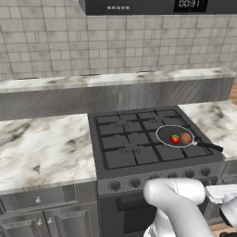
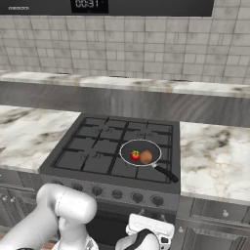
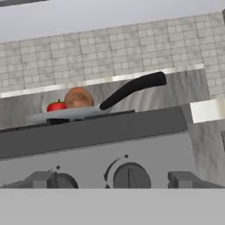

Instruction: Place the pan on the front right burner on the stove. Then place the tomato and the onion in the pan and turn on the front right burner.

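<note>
My gripper (image 2: 146, 233) hangs low before the stove (image 1: 139, 139) front with its jaws wide apart and empty, and the hand view looks level at the round dark knob (image 3: 131, 176) straight ahead, its ridge upright, which I judge to be the one for the front right burner (image 2: 151, 163). Above it, at the stove's front right corner, the shallow black pan (image 2: 141, 152) sits on that cast-iron grate, its long curved handle reaching toward the front right edge. The glossy red tomato (image 2: 135, 155) and dull brown onion (image 2: 146, 156) lie touching inside it.
</note>
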